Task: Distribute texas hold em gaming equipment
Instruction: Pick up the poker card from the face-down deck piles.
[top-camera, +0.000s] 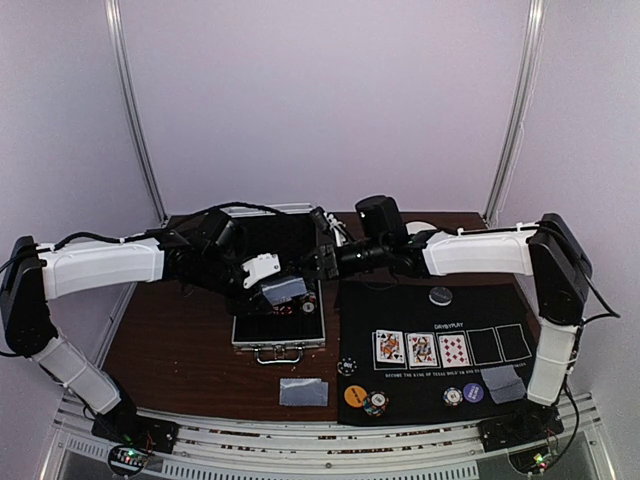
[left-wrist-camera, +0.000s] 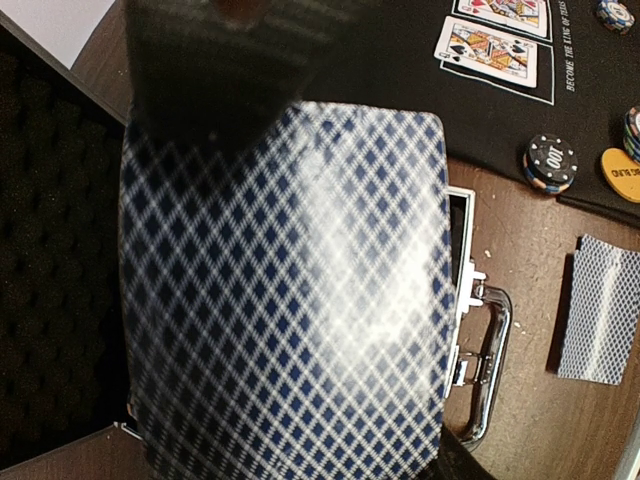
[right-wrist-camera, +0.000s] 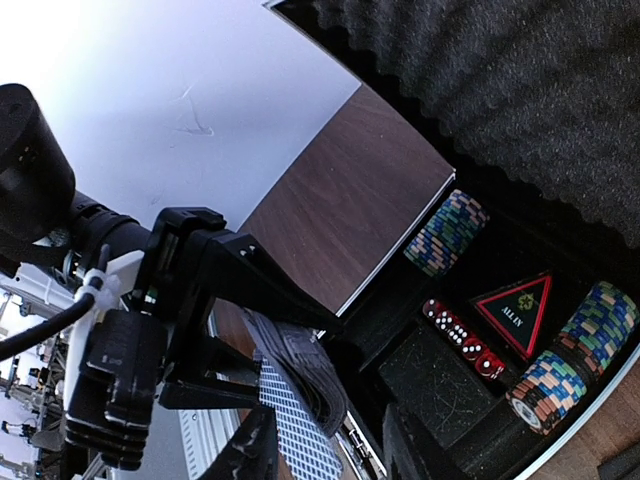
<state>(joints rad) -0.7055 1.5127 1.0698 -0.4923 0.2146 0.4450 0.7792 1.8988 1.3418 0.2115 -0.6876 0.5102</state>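
Top external: left gripper (top-camera: 275, 288) above open case (top-camera: 285, 335)
Left jaws: clamped on card deck (left-wrist-camera: 285, 290)
Right gripper (right-wrist-camera: 332, 455): beside card deck, cannot tell if jaws grip

The case (top-camera: 280, 335) sits on the table (top-camera: 170, 340), left of the mat (top-camera: 390, 300). Three cards (top-camera: 421, 349) lie in a row mid-mat, one disc (top-camera: 441, 296) farther back, chip stacks (top-camera: 375, 403) along its near edge. A deck (top-camera: 283, 290) hangs over the case; a card pile (top-camera: 303, 392) lies just nearer.

We count three face-up cards (top-camera: 421, 348) and two face-down piles (top-camera: 303, 392) lying flat. We count three discs (top-camera: 354, 396) and three chip stacks (top-camera: 376, 404).
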